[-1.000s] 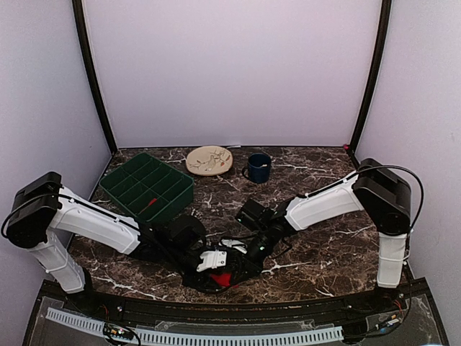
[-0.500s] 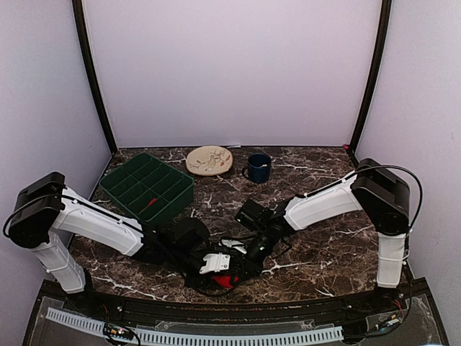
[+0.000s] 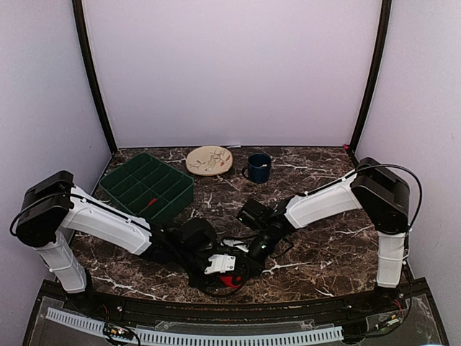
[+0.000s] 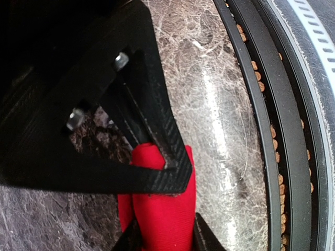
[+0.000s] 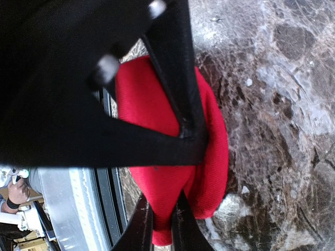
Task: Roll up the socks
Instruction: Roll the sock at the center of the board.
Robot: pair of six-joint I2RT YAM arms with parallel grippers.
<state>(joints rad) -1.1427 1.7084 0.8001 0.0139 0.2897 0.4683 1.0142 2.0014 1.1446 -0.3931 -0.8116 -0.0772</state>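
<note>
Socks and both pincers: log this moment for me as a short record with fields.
Item: socks, a red bundle on the marble table, near its front edge
Left pincer: fingers on either side of the red fabric, which fills the gap
Right pincer: nearly closed, pinching a fold of the socks
Arms: both meet over the socks
Roll state: bunched; whether finished, cannot tell
Back of table: green divided tray, plate, dark mug, all apart from the socks
</note>
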